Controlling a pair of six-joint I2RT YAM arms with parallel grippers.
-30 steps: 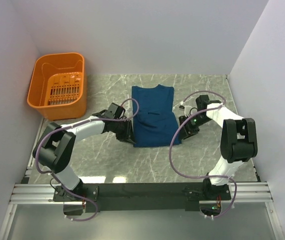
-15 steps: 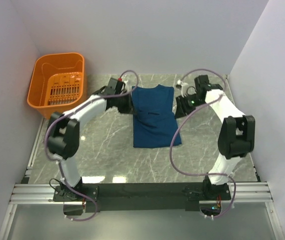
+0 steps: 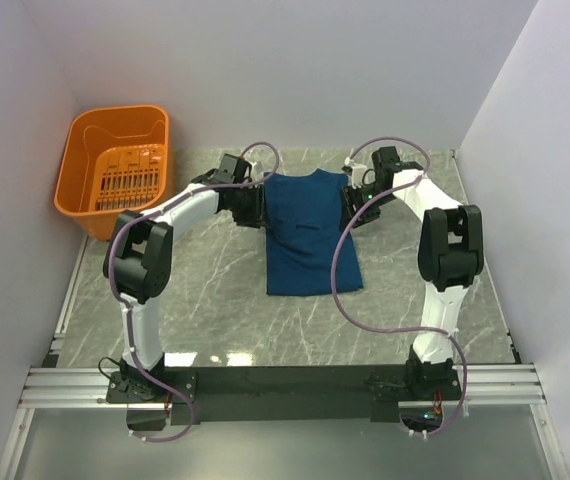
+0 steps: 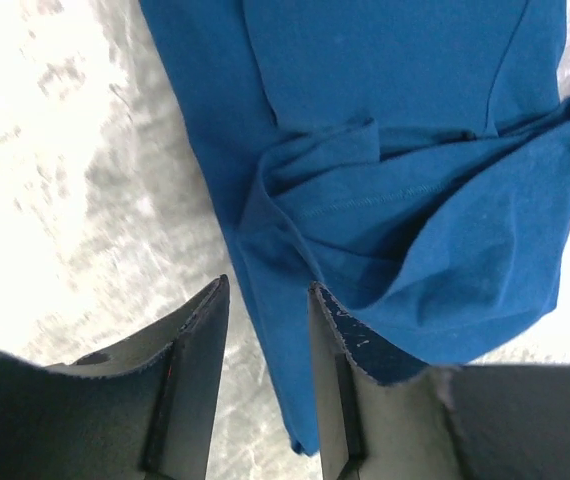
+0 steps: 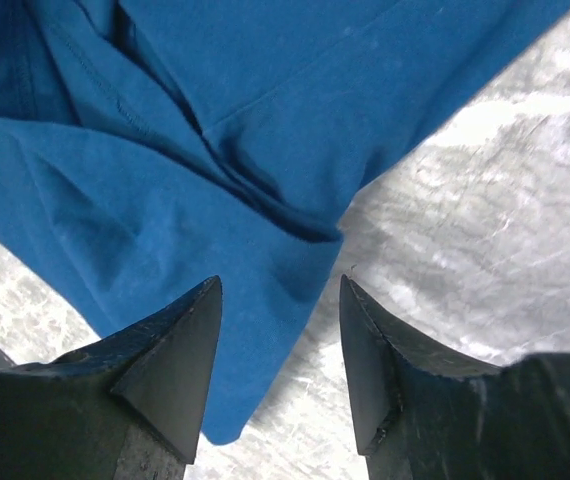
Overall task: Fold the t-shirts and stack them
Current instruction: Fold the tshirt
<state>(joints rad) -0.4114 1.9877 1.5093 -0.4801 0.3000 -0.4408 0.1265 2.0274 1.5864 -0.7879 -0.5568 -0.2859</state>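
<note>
Folding in hand: t-shirt (image 3: 307, 230), sides turned in, lies as a long strip mid-surface (image 3: 215, 300). Left hand (image 3: 250, 207) and right hand (image 3: 354, 201), fingers spread, empty, flank its middle. Next, likely: pinch both side edges, draw them nearward.

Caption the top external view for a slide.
Left hand and right hand flank the middle of the folded navy t-shirt.

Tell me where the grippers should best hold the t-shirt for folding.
Probably the two side edges of the t-shirt, about halfway along: left gripper from the left edge, right gripper from the right. It lies as a long flat strip.
</note>
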